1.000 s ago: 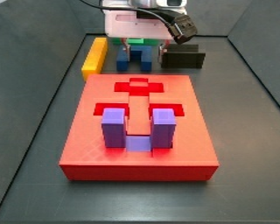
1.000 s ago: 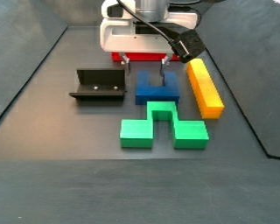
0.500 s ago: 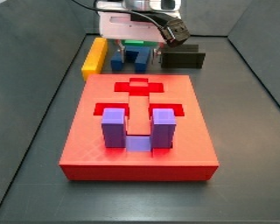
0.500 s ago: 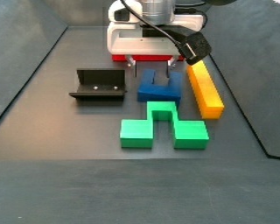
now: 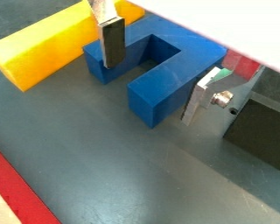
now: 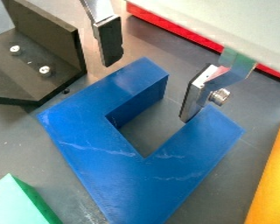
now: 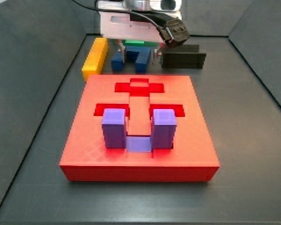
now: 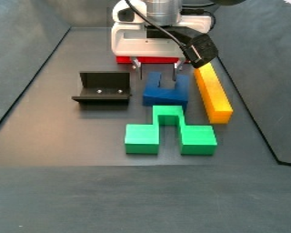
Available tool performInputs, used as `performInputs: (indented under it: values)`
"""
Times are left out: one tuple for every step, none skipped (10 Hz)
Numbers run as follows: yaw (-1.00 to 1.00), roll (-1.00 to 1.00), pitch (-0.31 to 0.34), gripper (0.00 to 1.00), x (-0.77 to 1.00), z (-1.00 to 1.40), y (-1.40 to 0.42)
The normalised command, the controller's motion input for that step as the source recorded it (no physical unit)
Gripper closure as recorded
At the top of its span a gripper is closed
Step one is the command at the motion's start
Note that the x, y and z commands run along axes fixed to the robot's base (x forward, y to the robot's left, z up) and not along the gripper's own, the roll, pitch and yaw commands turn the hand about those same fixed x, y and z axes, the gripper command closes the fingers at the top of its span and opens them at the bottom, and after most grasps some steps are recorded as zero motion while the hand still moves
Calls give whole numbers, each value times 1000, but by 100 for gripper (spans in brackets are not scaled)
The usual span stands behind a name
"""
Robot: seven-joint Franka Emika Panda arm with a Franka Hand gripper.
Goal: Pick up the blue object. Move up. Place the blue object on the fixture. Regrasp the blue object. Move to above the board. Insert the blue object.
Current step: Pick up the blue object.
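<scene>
Gripper: you see the gripper (image 6: pixel 163 74) low over the blue object (image 6: pixel 136 144); in a side view it (image 8: pixel 158 69) hangs under the white wrist body, at the far end of the table (image 8: pixel 63 182).
Jaws: they stand apart, with one finger (image 5: pixel 111 44) on each side of one of the block's arms. It seems the pads do not touch it yet, but the views do not show the contact clearly.
Blue object: it lies flat on the table (image 5: pixel 143 184), in a side view (image 8: pixel 164 89) between the fixture and the yellow bar.
Fixture: you find the fixture (image 8: pixel 102 88) just beside the blue object, its dark bracket standing up (image 6: pixel 38 48).
Yellow bar: the yellow bar (image 8: pixel 213 88) lies along the other side of the blue object (image 5: pixel 154 70).
Green block: the green block (image 8: pixel 167 130) lies near the blue object.
Board: the board (image 7: pixel 137 132) lies apart from the gripper (image 7: pixel 137 48); a purple block (image 7: pixel 133 127) stands in it.
</scene>
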Motion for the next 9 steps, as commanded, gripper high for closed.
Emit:
performInputs:
  values:
    - [-260,76,0,0,17,-17,0]
    - [-266,86,0,0,0,-23,0]
    - [-260,101,0,0,0,-40,-29]
    - [-111,60,0,0,0,-43,-9]
    - [0,24,-26,0,0,-137,0]
    - [0,33,-44,0,0,-209,0]
    - [0,26,-40,0,0,-180,0]
    - [0,31,-43,0,0,-183,0]
    - [0,39,-54,0,0,-203,-14]
